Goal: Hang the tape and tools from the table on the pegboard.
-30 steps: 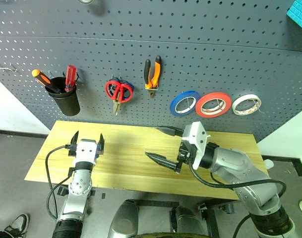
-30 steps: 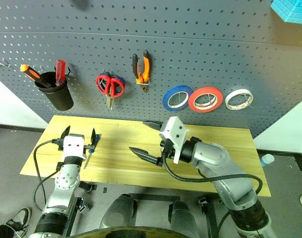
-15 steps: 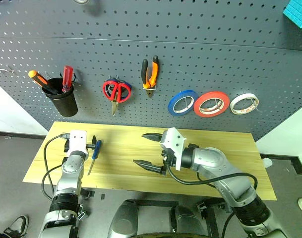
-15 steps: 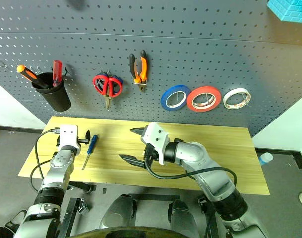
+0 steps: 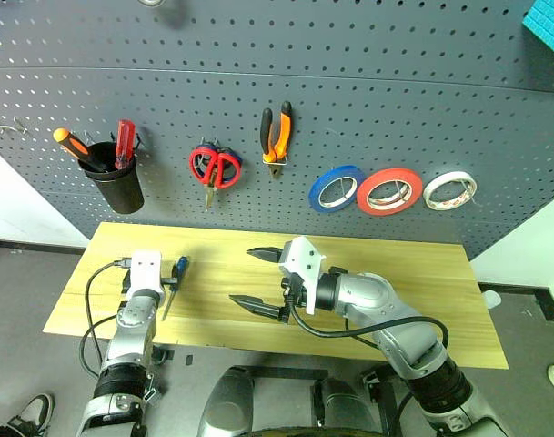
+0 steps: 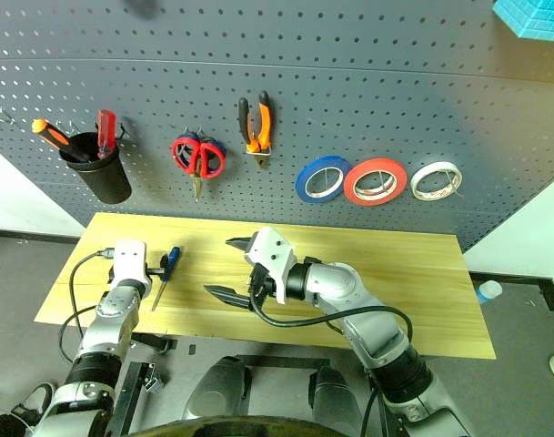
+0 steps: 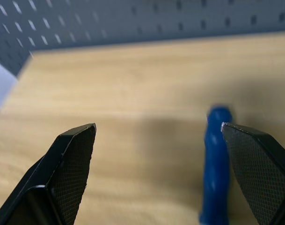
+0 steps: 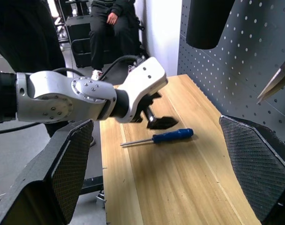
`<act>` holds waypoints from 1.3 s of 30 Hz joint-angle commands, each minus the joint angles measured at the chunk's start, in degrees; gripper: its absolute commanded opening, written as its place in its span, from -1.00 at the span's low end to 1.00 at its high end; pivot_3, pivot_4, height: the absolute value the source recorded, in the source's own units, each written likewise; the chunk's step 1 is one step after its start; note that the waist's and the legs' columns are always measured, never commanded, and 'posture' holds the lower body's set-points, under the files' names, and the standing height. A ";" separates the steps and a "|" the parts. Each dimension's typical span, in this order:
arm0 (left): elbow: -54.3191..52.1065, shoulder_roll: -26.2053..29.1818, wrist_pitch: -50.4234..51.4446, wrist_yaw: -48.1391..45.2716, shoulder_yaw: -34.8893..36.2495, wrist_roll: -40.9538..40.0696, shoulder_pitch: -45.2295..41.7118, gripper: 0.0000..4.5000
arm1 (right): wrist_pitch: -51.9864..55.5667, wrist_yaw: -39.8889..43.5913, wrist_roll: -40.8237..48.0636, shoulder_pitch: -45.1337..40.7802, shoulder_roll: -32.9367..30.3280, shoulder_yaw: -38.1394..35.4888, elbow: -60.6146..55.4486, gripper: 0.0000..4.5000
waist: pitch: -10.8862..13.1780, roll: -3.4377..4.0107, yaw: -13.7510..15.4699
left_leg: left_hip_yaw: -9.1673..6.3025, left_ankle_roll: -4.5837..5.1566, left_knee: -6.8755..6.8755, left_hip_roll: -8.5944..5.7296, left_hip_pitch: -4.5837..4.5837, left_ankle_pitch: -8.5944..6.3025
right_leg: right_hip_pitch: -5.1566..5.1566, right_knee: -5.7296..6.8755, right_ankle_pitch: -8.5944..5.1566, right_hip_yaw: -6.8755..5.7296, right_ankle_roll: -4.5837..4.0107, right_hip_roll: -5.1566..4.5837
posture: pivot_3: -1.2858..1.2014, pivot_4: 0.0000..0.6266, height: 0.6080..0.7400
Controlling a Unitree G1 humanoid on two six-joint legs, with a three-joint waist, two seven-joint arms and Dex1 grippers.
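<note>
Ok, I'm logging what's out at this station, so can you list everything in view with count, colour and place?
Pegboard: one, dark grey, behind the table.
Cup: one, black, pegboard far left, holding an orange-handled and a red-handled tool.
Scissors: red loops over a blue pair, right of the cup.
Pliers: one, orange and black, hung.
Tape rolls: blue, red, white, hung in a row.
Table: one, light wood.
Screwdriver: one, blue handle, on the table's left.
Person: seated, dark clothes, beyond the table's end.
Left pincer: open, by the screwdriver.
Right pincer: open, above mid-table.
</note>
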 commanded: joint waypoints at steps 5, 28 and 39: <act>0.71 0.67 3.73 -4.26 0.22 -1.82 -2.68 0.99 | -0.22 0.19 -0.01 0.10 -0.09 -0.47 -2.21 1.00 | 0.15 0.09 -0.14 | 0.00 0.00 0.00 0.00 -0.04 0.00 | -0.03 -0.03 -0.04 0.00 0.05 0.00 | 0.28 -0.50 0.81; 4.35 1.28 12.47 -7.89 0.27 -3.17 -3.87 0.60 | 0.34 -0.40 0.09 0.79 -1.53 -1.80 -3.07 1.00 | 0.92 0.21 -2.99 | -0.01 0.00 -0.34 0.00 -0.09 0.00 | -0.20 -0.09 -0.17 0.02 0.23 -0.01 | 0.27 -0.49 0.81; -3.06 -0.02 17.14 -7.33 0.02 -3.53 -0.91 -0.77 | 0.17 -0.53 0.22 0.58 -1.61 -2.06 -3.10 1.00 | 0.94 0.22 -2.87 | -0.01 -0.03 -0.88 0.02 -0.12 0.01 | -0.32 -0.47 -0.17 0.01 0.25 -0.03 | 0.27 -0.49 0.81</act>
